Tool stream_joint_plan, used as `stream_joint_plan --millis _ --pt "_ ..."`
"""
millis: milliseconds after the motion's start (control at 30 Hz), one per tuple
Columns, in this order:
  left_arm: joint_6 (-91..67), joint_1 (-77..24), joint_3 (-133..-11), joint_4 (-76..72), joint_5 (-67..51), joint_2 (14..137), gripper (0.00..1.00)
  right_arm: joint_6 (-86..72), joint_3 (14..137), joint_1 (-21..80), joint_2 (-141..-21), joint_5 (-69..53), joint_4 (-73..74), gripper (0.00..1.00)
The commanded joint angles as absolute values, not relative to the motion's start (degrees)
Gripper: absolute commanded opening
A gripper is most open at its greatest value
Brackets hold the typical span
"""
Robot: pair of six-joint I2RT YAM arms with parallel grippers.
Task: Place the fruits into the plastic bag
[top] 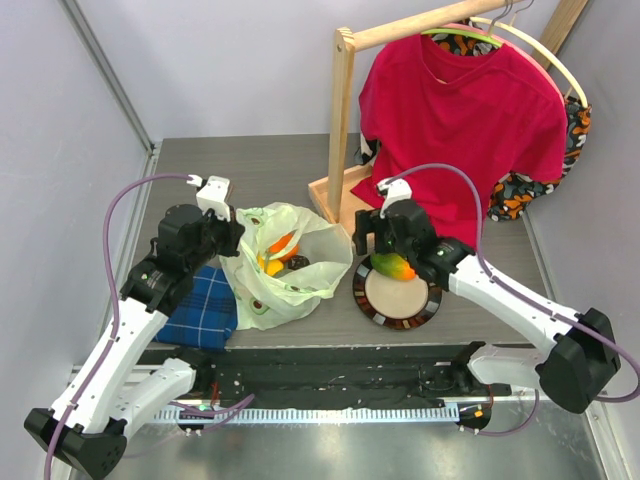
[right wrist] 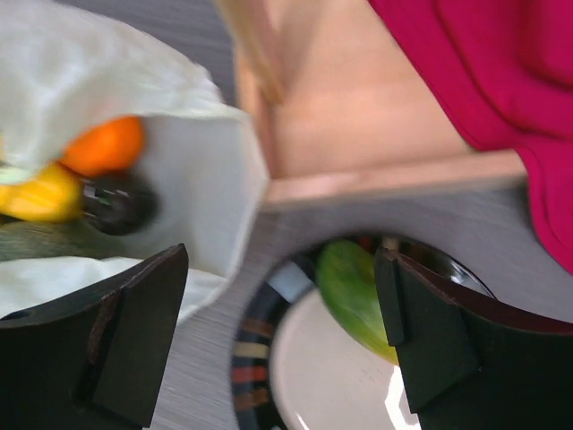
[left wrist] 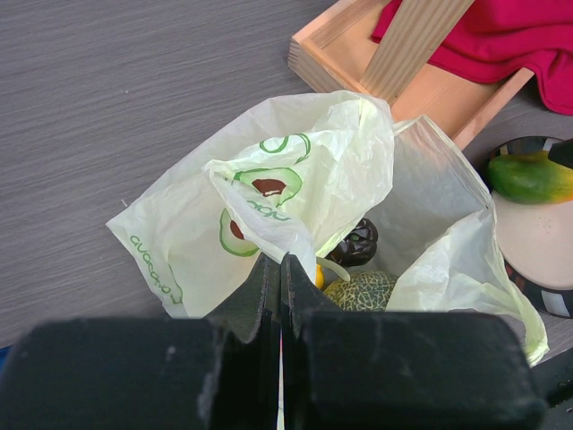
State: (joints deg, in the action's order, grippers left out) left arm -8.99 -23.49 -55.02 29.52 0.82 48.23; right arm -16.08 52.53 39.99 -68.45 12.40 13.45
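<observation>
Right wrist view: right jaws spread wide over the green piece (right wrist: 354,296) on the plate (right wrist: 253,363). Left jaws clenched on the plastic bag (left wrist: 313,170) rim; bag at nine o'clock of plate, melon (left wrist: 363,291) inside. Recommend descending centred, closing across the narrow width.

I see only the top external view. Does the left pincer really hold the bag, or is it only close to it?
Observer: It holds it. In the left wrist view the left pincer is shut on a fold of the plastic bag.
Operator: Is the melon inside the bag?
Observer: Yes. The netted melon lies in the bag, beside the dark purple piece.
Operator: And the right pincer?
Observer: In the right wrist view the right pincer is open over the green piece on the plate. It does not touch the piece.
</observation>
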Motion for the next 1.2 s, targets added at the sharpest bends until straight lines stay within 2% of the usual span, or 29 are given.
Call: stream_joint_plan --millis 0,167,633,867,967,1167 --pt "-9.49 -23.38 -55.37 27.51 0.79 47.81 0.0 -14.42 50.54 34.9 -66.62 12.92 19.07 0.93" --pt "-9.4 -23.38 -55.37 27.51 0.88 47.9 0.0 -11.7 50.1 30.77 -70.48 10.81 22.5 0.94" --pt "-9.32 -23.38 -55.37 27.51 1.14 47.99 0.0 -6.59 49.13 30.76 -79.18 5.98 18.9 0.93" --pt "-9.32 -23.38 -55.46 27.51 1.05 47.99 0.0 -6.07 48.87 30.76 -82.88 6.68 18.9 0.88" --pt "-9.32 -23.29 -55.37 27.6 1.14 48.08 0.0 -6.24 48.52 30.85 -83.41 6.24 18.81 0.85" --pt "-9.32 -23.38 -55.46 27.51 0.88 48.08 0.0 -6.85 47.9 30.85 -83.5 5.89 19.07 0.59"
